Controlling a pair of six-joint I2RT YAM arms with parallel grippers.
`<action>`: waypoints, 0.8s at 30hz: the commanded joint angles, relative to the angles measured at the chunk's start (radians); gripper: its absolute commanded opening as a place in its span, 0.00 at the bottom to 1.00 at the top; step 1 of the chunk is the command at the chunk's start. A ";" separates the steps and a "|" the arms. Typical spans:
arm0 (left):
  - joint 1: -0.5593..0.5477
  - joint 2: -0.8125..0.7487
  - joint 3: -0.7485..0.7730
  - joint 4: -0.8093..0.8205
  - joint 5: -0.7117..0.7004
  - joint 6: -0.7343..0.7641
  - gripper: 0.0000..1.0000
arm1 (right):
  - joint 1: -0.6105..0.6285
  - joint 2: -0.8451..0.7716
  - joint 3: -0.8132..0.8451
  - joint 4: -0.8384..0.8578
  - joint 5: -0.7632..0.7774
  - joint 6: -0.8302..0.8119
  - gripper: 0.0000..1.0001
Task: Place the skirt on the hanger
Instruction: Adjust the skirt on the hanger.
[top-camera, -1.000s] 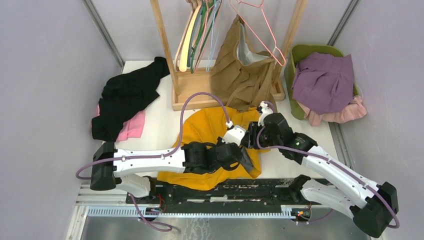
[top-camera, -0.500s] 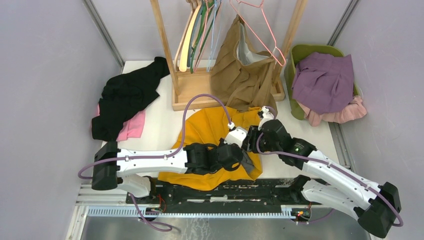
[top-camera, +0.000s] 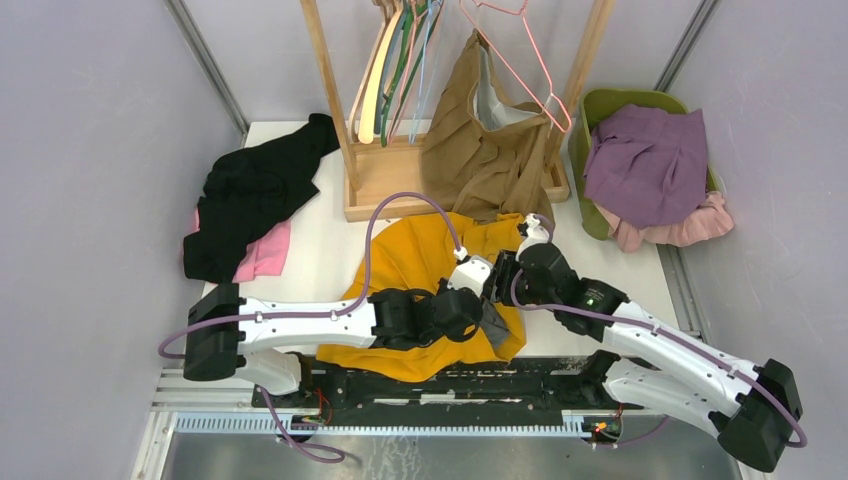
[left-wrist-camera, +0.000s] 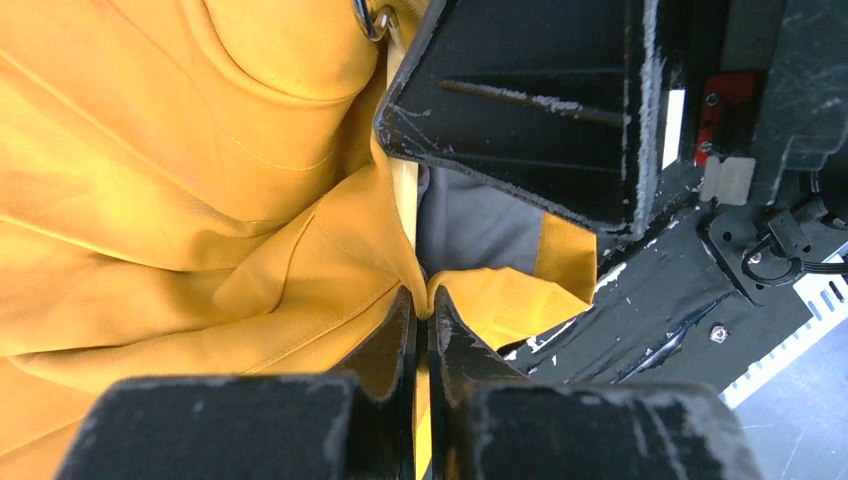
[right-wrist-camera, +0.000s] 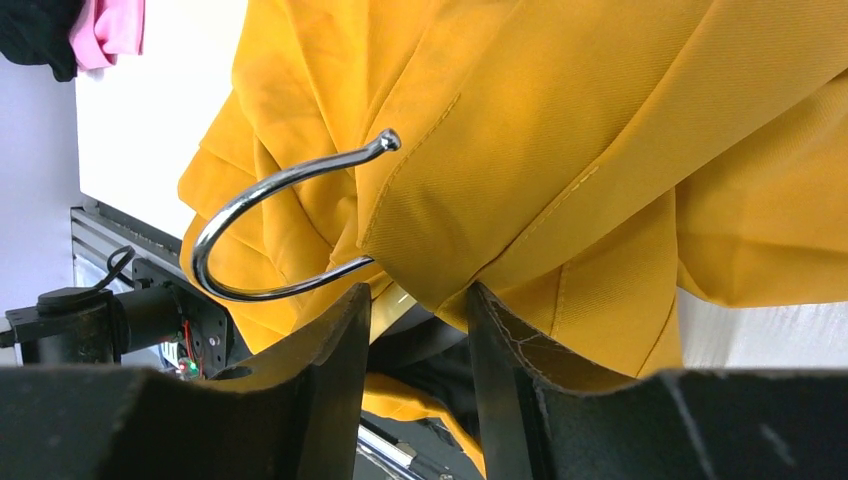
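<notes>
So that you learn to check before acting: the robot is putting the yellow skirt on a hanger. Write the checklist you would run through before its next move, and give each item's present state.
1. Left gripper grips the yellow skirt: ok, jaws shut on a fold.
2. Right gripper holds the hanger: not ok, open fingers flank the neck below its chrome hook.
3. Hook free of cloth: cannot tell, its tip meets a hem.
4. Skirt seated on the hanger's arms: cannot tell, cloth hides them.
5. Skirt lifted clear: not ok, most of it lies on the table.
</notes>
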 joint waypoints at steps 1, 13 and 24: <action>0.008 -0.024 -0.007 0.129 0.001 0.017 0.03 | 0.026 0.015 -0.009 0.084 0.026 0.034 0.46; 0.009 -0.002 0.002 0.192 0.033 0.028 0.03 | 0.062 0.036 -0.020 0.106 0.084 0.067 0.48; 0.008 0.002 -0.022 0.233 0.070 0.027 0.03 | 0.086 0.066 -0.053 0.140 0.187 0.118 0.48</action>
